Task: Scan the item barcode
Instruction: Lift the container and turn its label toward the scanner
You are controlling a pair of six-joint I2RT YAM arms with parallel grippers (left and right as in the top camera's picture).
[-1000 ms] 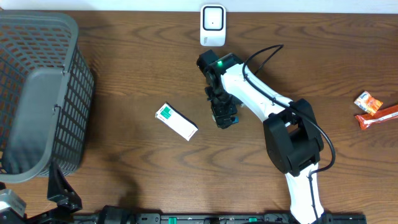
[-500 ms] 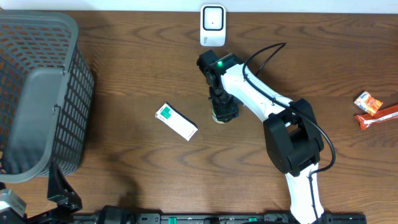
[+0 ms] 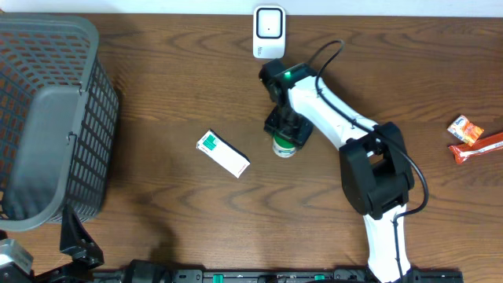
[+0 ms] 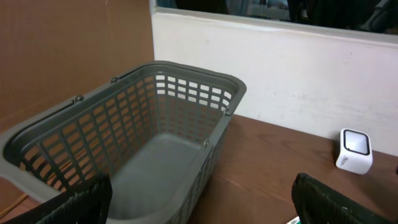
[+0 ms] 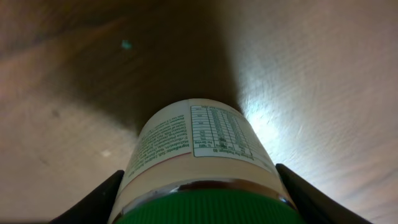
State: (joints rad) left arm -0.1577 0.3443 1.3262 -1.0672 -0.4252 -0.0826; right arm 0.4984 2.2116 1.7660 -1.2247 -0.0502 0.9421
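From above, you look straight down on the whole table point(image 3: 157, 94), basket point(image 3: 98, 126) at left, white scanner point(image 3: 269, 31) at the far edge. Your left wrist camera sits high at the near-left corner, facing the back wall, and shares that basket and scanner. Your right wrist camera looks down at close range along the bottle point(image 5: 205, 143), also visible from above.
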